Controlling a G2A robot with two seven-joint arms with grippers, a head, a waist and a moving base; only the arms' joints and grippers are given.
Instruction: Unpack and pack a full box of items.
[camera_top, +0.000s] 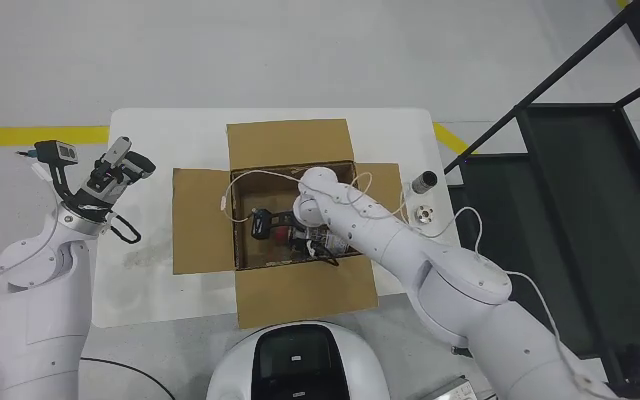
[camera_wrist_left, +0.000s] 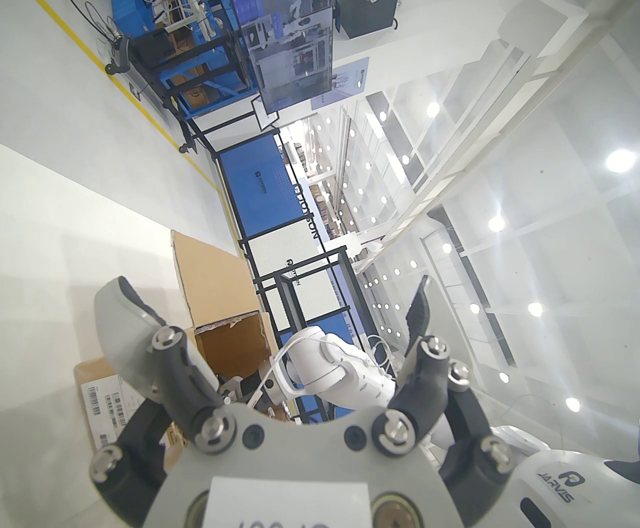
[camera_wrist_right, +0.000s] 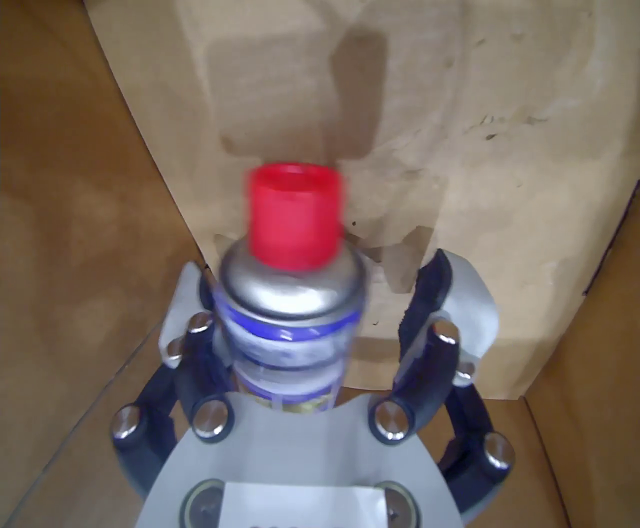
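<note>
An open cardboard box (camera_top: 290, 145) stands mid-table with its flaps spread. My right arm reaches down into it. In the right wrist view a spray can (camera_wrist_right: 292, 310) with a red cap (camera_wrist_right: 295, 220) stands between the fingers of my right gripper (camera_wrist_right: 315, 267), inside the box's brown walls (camera_wrist_right: 475, 125). The can rests against one finger (camera_wrist_right: 192, 310); a gap separates it from the other finger (camera_wrist_right: 425, 300), so the gripper is open. My left gripper (camera_wrist_left: 270, 290) is held up beside the table's left edge (camera_top: 125, 162), open and empty, away from the box (camera_wrist_left: 215, 280).
The dark thing next to the right gripper (camera_top: 300, 232) is its wrist camera. A small silver and black cylinder (camera_top: 425, 182) and a round part (camera_top: 425, 213) sit on the white table (camera_top: 160, 290) right of the box. A black metal frame (camera_top: 540, 170) stands at the right.
</note>
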